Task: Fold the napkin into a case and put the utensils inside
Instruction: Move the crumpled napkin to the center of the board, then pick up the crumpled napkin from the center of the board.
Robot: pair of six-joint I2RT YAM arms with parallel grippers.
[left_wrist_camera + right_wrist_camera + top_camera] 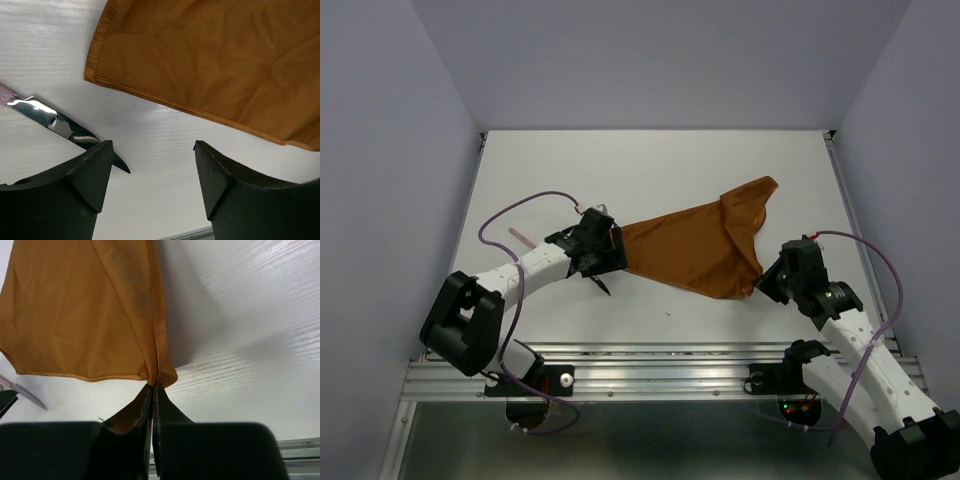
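The napkin (700, 250) is lying on the white desk (550, 170), unfolded and creased, with no case formed yet. In the top view it is being stretched from a narrow end at 9 o'clock to a bunched corner at 1 o'clock and another corner at 4 o'clock. That 4 o'clock corner is being clamped by the right gripper (152, 387), whose jaws are pressed together on the hem. There the cloth is being raised off the desk, and a shadow is being cast under it.

The left gripper (152, 147) is being held at the napkin's 9 o'clock end with its jaws wide apart and nothing between them. In its wrist view the stitched napkin edge is lying just beyond the fingertips at 12 o'clock.

One utensil (50, 119), a silver blade with a dark pointed tip, is lying on the bare desk beside the napkin, at 9 o'clock in the left wrist view, its tip partly covered by the left finger.
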